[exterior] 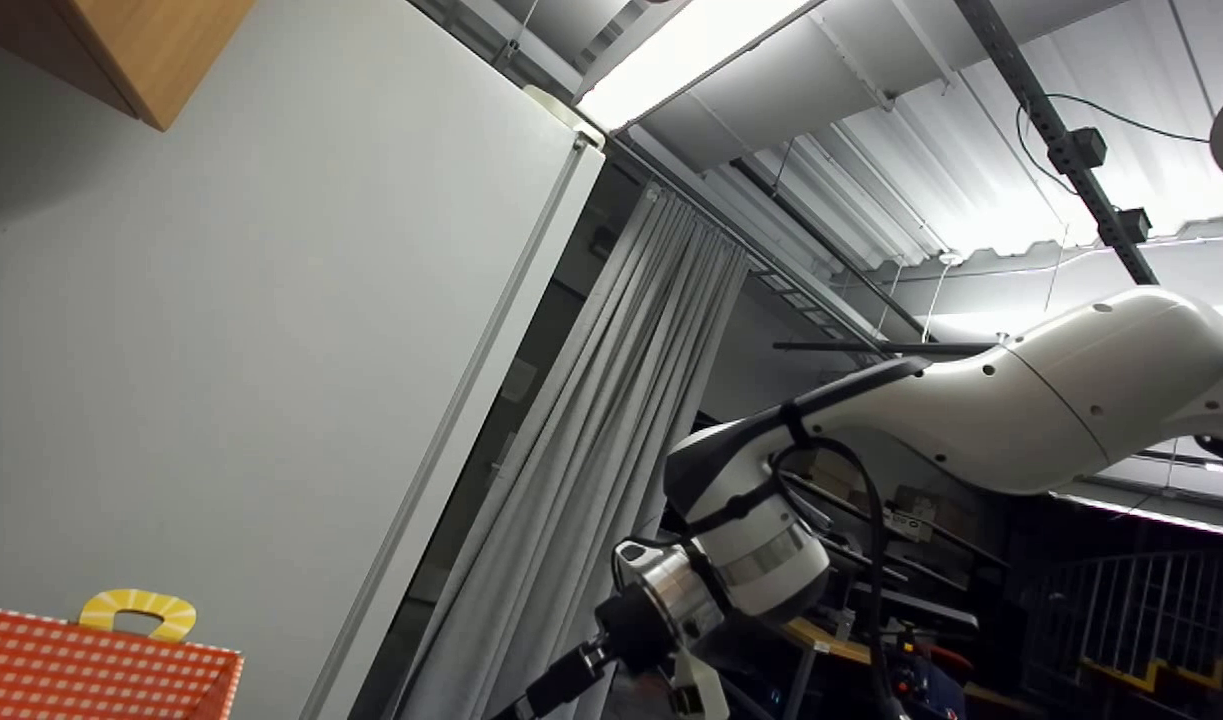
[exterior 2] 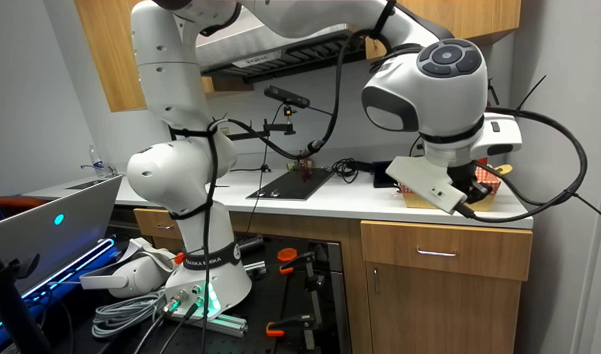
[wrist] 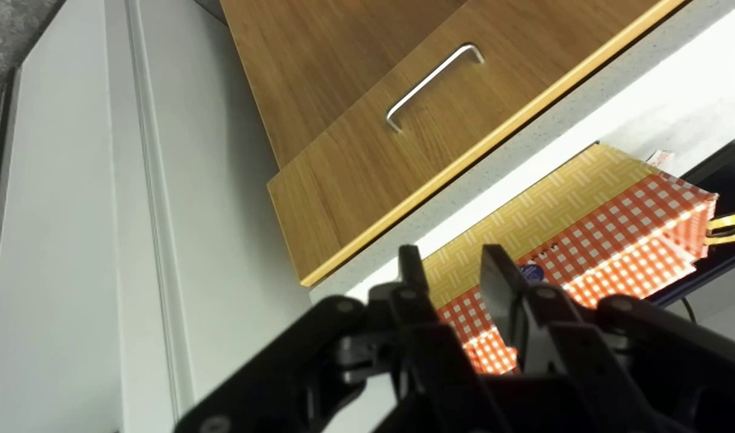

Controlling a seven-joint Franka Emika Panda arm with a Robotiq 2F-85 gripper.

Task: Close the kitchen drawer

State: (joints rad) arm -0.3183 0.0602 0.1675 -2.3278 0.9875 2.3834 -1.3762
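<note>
The kitchen drawer has a wooden front (wrist: 433,120) with a metal bar handle (wrist: 433,84) in the wrist view. Its front (exterior 2: 403,246) also shows in an exterior view, under the right end of the white counter. It stands slightly proud of the cabinet door (exterior 2: 443,314) below, with a narrow dark gap along its top edge. My gripper (wrist: 451,249) is partly open, nothing between its fingers. It hangs above the counter's end, apart from the drawer handle. In an exterior view, only part of the gripper (exterior 2: 477,191) shows behind the wrist hardware.
A red-and-white checked box (wrist: 619,210) with a yellow base stands on the counter (wrist: 674,90), beyond the fingertips in the wrist view. A grey wall (exterior 2: 560,196) rises close by at the counter's end. A black cable (exterior 2: 570,142) loops out from the wrist.
</note>
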